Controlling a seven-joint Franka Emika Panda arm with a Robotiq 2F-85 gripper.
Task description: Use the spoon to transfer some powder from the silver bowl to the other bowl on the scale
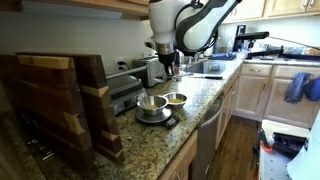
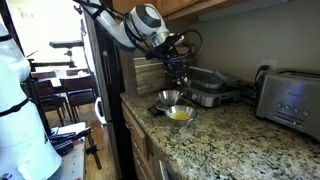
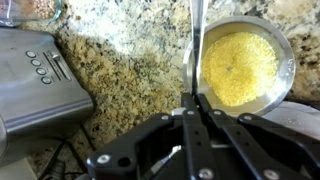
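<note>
My gripper is shut on the thin metal handle of the spoon, which runs straight up to the top edge of the wrist view, so its scoop end is out of view. The handle crosses the left rim of the silver bowl, which holds yellowish powder. In both exterior views the gripper hangs just above the bowls. The silver bowl sits on the granite counter beside the other bowl, which rests on the black scale.
A grey contact grill stands close behind the bowls. Wooden cutting boards lean at one end of the counter and a toaster stands just past the grill. The counter edge runs near the scale.
</note>
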